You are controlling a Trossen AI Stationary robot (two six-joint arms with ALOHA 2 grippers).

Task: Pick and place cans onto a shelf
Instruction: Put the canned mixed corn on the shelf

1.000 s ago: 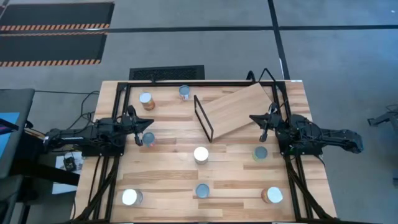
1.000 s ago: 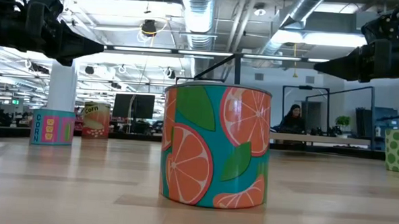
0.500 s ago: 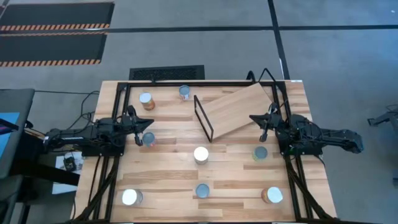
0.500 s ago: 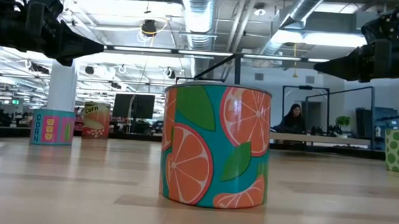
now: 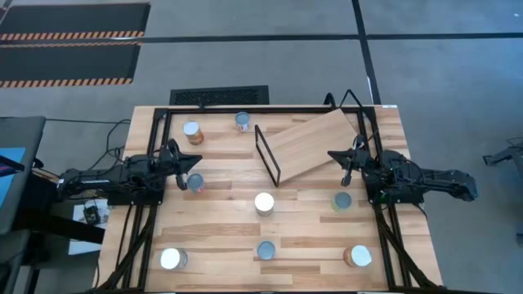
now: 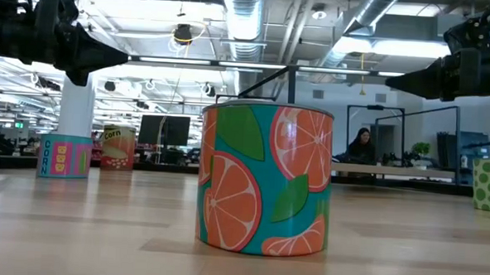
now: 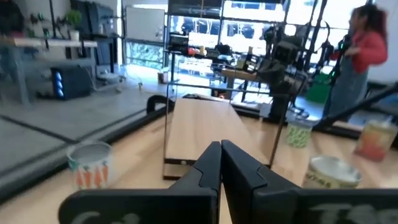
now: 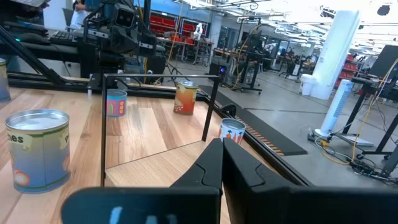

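**Eight cans on the boards, both arms hanging at the edges**

The pale, striped wooden tabletop [image 5: 221, 220] sat inside a black metal frame on a grey concrete floor, with hazard-striped mats off in the far corner. Lying tilted across it was the flat light-wood shelf board [image 5: 315, 143], smooth and rectangular, a thin black wire frame standing at its end nearer the table's middle.

I counted eight small round tin cans, all upright and well apart: two near the far edge [image 5: 191, 131] [image 5: 243, 122], a bluish-topped one [image 5: 195, 183] just beside the left gripper [image 5: 185, 171], a bright white-topped one [image 5: 264, 202] in the middle, a green-labelled one [image 5: 342, 200] by the right arm, and three along the near edge [image 5: 171, 259] [image 5: 266, 250] [image 5: 358, 256]. From table height, the near middle one showed a glossy teal label with orange slices [image 6: 264, 180].

None stood on the shelf.

The left gripper hung over the table's left side, its dark fingers pressed together and holding nothing. The right gripper [image 5: 346, 166] hung by the shelf's right end, fingers likewise closed and empty.

Behind lay an open workshop of ducts, desks and monitors, with a person seated [image 6: 359, 147] at a far bench.
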